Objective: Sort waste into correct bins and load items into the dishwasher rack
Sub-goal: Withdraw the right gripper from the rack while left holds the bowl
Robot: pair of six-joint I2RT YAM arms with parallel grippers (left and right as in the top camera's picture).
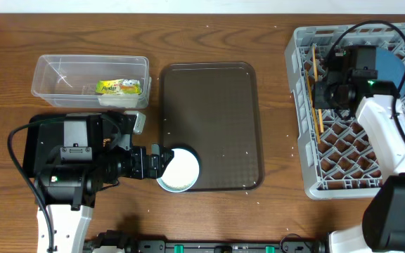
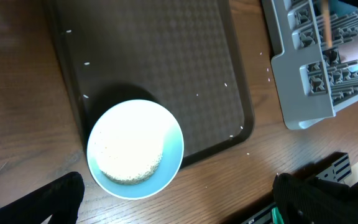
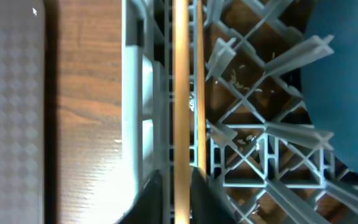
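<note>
Two hands showed overhead, the left hand [image 1: 162, 163] spread beside the white bowl [image 1: 180, 169] at a corner of the brown tray [image 1: 216, 105]; its wrist view framed the bowl between parted fingers [image 2: 61, 199]; the right wrist view had the right hand [image 3: 180, 182] flanking the wooden chopsticks [image 3: 182, 93] in the dishwasher rack [image 3: 253, 155], pinching or not I could not tell.

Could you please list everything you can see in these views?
dishwasher rack: one, grey, right side.
plate: one, dark blue, in the rack.
chopsticks: one pair, wooden, along the rack's left edge.
serving tray: one, dark brown, centre.
bowl: one, white inside, pale blue rim, tray's near-left corner.
rice grains: several, white, scattered on the tray.
tub: one, clear, far left.
wrapper: one, green-yellow, inside the tub.
black tray: one, near left, partly hidden.
left pincer: one, black, open, beside the bowl.
right pincer: one, black, astride the chopsticks; grip unclear.
</note>
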